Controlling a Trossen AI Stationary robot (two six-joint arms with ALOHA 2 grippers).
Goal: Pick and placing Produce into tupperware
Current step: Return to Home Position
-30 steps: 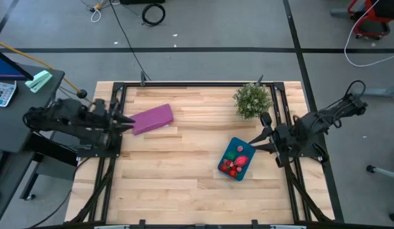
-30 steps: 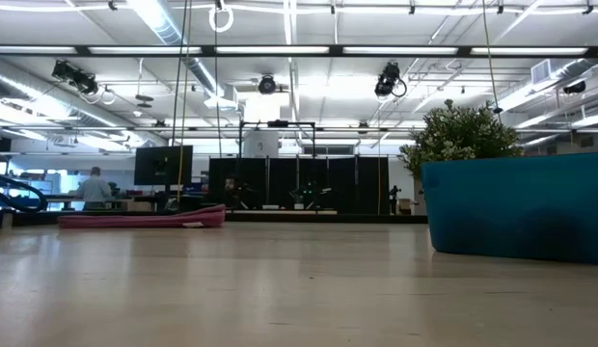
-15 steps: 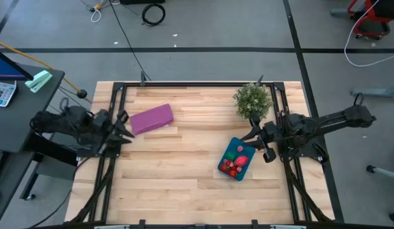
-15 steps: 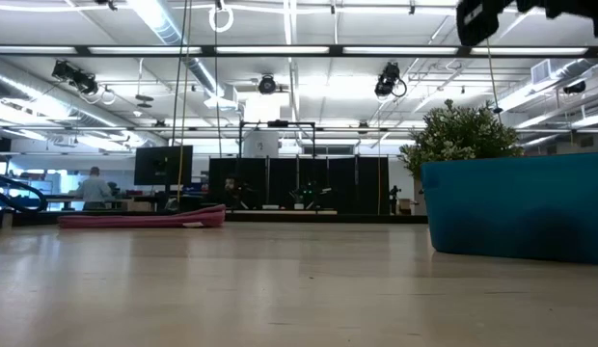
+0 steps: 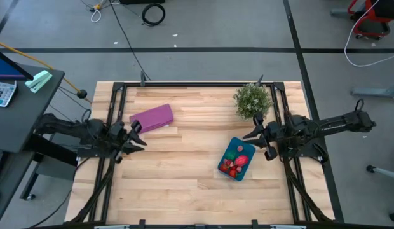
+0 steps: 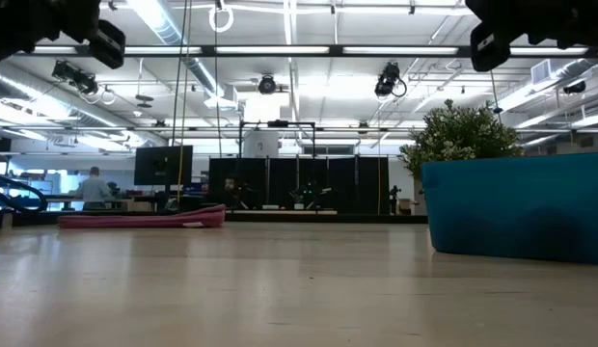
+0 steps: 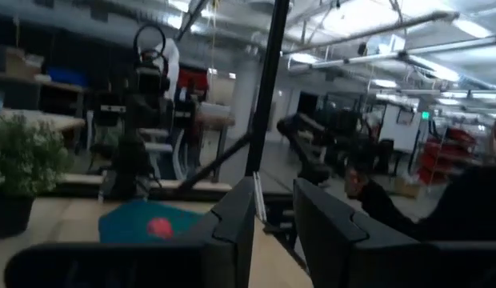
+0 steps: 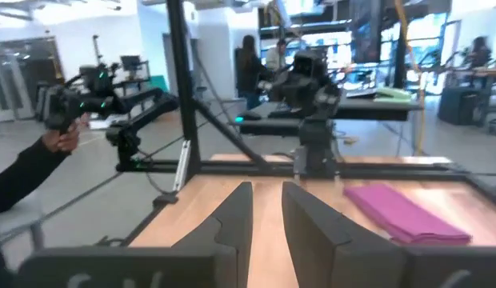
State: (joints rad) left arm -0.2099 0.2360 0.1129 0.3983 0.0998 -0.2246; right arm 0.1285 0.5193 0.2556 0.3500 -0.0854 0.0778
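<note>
Pale wooden table (image 5: 184, 184) in a wide workshop hall. Toward its right side, the teal tupperware (image 5: 230, 146), with red and pink produce (image 5: 235, 166) lying inside. Just beside its right edge and raised above it, the right gripper (image 5: 257, 144), fingers a narrow gap apart, empty. Across the table, near the purple flat object (image 5: 151, 118), the left gripper (image 5: 137, 135), likewise slightly parted and holding nothing. For the return home, probably best to lift first, then draw back wide of the tub and the potted plant (image 5: 252, 100), slowly, without brushing either.
</note>
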